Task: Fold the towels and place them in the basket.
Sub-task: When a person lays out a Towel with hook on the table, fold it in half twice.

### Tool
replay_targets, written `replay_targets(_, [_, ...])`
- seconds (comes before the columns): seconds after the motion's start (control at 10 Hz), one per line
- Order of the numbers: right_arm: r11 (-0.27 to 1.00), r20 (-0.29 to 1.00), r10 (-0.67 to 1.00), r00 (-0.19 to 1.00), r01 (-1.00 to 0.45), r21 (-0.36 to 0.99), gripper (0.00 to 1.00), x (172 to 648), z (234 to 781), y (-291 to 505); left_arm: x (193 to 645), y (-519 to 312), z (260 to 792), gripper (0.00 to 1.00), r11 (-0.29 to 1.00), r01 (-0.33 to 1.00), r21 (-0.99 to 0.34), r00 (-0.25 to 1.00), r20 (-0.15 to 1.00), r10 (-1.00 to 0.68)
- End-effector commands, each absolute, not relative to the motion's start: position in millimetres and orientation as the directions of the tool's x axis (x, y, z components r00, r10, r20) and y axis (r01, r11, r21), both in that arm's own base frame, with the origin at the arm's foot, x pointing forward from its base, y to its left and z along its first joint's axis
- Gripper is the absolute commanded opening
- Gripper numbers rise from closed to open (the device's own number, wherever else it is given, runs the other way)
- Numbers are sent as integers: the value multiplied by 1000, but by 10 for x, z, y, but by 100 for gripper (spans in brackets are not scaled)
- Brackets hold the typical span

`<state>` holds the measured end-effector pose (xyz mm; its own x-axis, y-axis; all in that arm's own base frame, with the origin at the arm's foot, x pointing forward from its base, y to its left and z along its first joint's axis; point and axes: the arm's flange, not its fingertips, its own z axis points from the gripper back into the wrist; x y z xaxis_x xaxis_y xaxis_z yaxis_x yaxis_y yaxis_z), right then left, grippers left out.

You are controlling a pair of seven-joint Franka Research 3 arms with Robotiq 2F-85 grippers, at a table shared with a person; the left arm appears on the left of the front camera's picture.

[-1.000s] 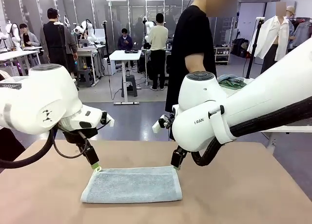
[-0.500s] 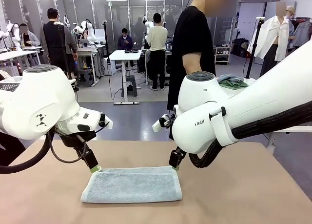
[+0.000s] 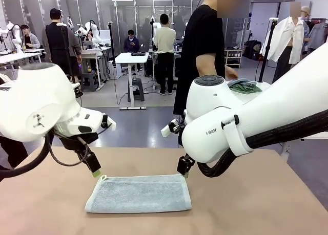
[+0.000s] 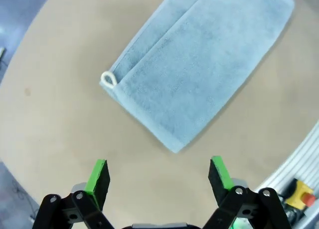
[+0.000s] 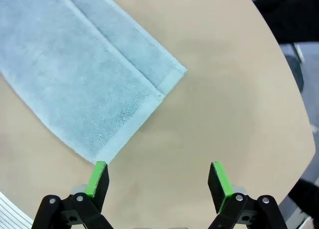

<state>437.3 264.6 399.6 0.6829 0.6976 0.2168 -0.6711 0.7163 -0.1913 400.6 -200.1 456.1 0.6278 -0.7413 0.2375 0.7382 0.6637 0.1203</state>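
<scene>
- Lying flat near the middle of the tan table (image 3: 256, 204): pale blue-grey towel (image 3: 138, 194), folded into a long rectangle, long side running across the front view.
- Seen from the left wrist: one layer's edge running along the towel's length, with a white hanging loop (image 4: 108, 79) sticking out at one corner.
- Hanging well above the table, off the towel's left end: left gripper (image 3: 97, 171), tilted, not touching the cloth.
- Spread wide in its own wrist view, green pads (image 4: 99, 176) well apart, nothing between them but bare tabletop.
- Hovering well above the table, off the towel's right end: right gripper (image 3: 185, 169), likewise clear of the cloth.
- Spread wide and empty in the right wrist view too, one pad lining up with a towel corner in the picture, the other over bare table.
- Standing beyond the table's far side, turned sideways: person (image 3: 202, 50) in black, one hand (image 3: 230, 73) by a heap of clothes (image 3: 246, 86) on a side table.
</scene>
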Motion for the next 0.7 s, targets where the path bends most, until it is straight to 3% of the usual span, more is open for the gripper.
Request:
replay_targets(0.0, [853,211,515,831,-474,-217,100,4147,3980,2805,3637,-1871,5163,100,718,686,118,687,216,-693])
replay_targets(0.6, [954,107,281,954,-265,-139,100,4197,3487,2891,2485,-1407,6681,100,845,532,52,766,397,-507])
